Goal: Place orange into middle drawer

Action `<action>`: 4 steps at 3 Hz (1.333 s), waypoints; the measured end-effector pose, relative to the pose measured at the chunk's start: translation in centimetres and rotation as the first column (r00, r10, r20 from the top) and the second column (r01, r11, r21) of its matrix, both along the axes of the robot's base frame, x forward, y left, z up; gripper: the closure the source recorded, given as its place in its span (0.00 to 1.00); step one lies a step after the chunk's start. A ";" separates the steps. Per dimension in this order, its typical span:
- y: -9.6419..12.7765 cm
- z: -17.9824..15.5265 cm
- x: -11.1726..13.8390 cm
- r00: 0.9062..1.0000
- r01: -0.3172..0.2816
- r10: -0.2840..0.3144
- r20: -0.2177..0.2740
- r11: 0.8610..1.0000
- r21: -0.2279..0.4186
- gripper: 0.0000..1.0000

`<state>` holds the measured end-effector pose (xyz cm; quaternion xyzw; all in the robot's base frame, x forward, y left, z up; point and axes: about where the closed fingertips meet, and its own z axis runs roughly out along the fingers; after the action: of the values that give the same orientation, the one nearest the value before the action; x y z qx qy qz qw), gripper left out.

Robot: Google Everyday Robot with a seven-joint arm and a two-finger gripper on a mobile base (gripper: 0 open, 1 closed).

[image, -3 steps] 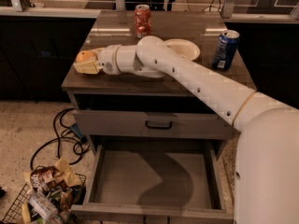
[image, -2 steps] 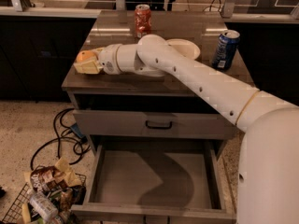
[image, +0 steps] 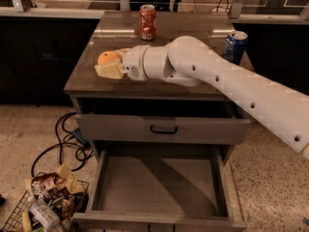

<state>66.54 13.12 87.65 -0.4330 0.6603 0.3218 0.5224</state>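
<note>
The orange (image: 107, 57) is held just above the dark countertop (image: 87, 79) near its left edge. My gripper (image: 107, 65) reaches left across the counter, and its pale fingers (image: 112, 71) are around the orange, one in front of it and one behind. The orange looks held just above counter height. The middle drawer (image: 159, 185) is pulled wide open below, with a bare grey floor. It lies well below and to the right of the orange.
A red soda can (image: 147, 21) stands at the back of the counter. A blue can (image: 234, 46) stands at the right edge. The top drawer front with a black handle (image: 163, 129) is slightly open. A wire basket of snacks (image: 41, 204) and cables lie on the floor at left.
</note>
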 end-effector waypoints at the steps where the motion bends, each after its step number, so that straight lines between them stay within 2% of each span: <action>1: -5.4 -1.4 -4.7 0.999 0.046 -0.046 -0.014 0.999 0.008 1.00; 2: -8.1 -3.5 -7.8 0.999 0.033 -0.033 0.001 0.999 0.006 1.00; 3: -10.1 -6.6 -11.3 1.000 -0.020 0.020 0.006 1.000 0.013 1.00; 4: -12.6 -14.6 -16.2 0.992 -0.108 0.110 -0.065 0.994 0.035 1.00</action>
<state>50.38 0.55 73.08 -0.4491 0.6478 0.3744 0.4883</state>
